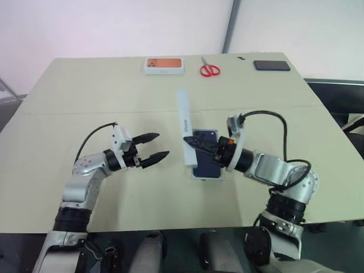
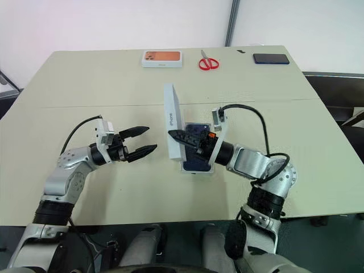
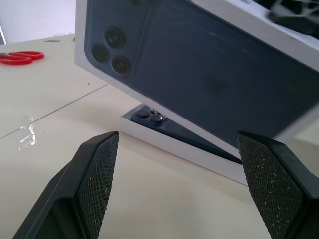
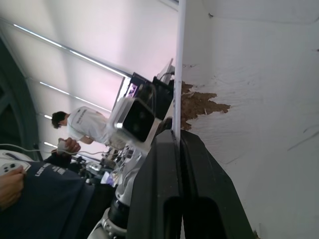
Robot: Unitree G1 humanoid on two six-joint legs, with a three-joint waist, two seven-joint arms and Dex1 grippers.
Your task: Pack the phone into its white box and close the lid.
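The lid (image 1: 183,122) is held in the air on its side, tilted over the white box (image 3: 179,149). My right gripper (image 1: 193,142) is shut on the lid's rim. The lid's printed phone picture (image 3: 199,64) faces my left gripper, and its plain white inside (image 4: 259,99), with a torn brown patch, faces the right wrist. The dark navy phone (image 1: 206,166) lies in the white box beneath the lid, its camera cluster (image 3: 152,116) showing at one corner. My left gripper (image 1: 161,144) hangs open a short way left of the lid, with nothing between its textured pads (image 3: 97,174).
At the table's far edge lie a white box with an orange picture (image 1: 164,65), red scissors (image 1: 209,69) and a black slab (image 1: 271,65). People (image 4: 82,124) stand in the background of the right wrist view.
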